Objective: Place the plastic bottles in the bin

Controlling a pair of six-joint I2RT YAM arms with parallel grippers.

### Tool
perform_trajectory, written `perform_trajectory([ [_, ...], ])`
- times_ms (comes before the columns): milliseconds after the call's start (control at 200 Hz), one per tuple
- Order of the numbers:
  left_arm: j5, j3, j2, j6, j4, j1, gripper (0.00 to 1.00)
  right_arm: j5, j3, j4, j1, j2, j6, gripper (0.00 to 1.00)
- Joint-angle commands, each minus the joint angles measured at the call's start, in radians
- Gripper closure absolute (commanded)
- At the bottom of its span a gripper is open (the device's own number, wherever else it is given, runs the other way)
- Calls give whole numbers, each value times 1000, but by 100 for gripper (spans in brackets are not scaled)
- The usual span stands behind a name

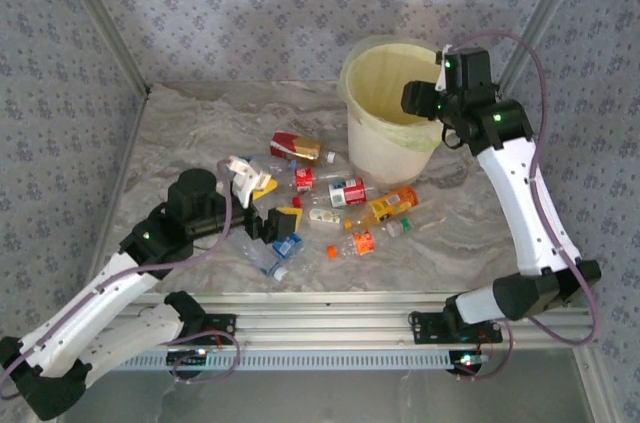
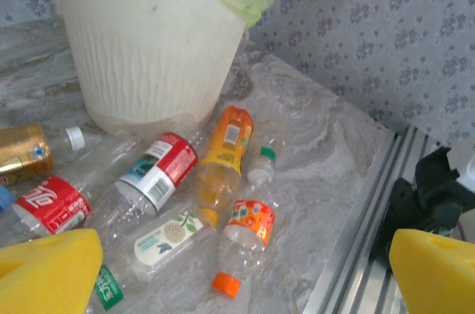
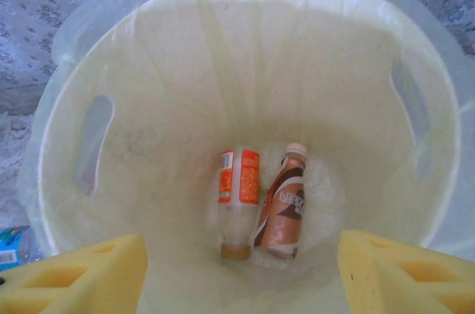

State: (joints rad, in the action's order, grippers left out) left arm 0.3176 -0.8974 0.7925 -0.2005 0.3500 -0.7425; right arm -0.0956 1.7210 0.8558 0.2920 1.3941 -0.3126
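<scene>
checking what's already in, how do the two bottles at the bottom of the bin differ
Label: the orange-labelled bottle has a short orange band over clear plastic; the brown bottle is wrapped brown and white almost end to end. Direction: the orange-labelled bottle's cap points toward the bottom of the right wrist view, the brown bottle's white cap toward the top. Both lie side by side on the floor of the bin.
</scene>
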Motion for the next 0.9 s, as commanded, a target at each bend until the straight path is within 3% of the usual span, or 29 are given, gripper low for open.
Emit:
perform_trajectory([
  [0, -8, -119, 44, -19, 35, -5, 0, -24, -66, -7, 36, -64, -44, 29],
  [210, 71, -326, 181, 94, 140, -5, 0, -99, -218, 3, 124, -188, -126, 29],
  [420, 126, -401, 275, 200, 122, -6, 0, -144, -363, 11, 193, -287, -218, 29],
  [600, 170, -372, 317, 272, 101, -4, 0, -158, -471, 22, 238, -361, -307, 29],
  [894, 203, -253, 309, 267, 17, 2, 0, -213, -656, 89, 311, -421, -531, 29],
])
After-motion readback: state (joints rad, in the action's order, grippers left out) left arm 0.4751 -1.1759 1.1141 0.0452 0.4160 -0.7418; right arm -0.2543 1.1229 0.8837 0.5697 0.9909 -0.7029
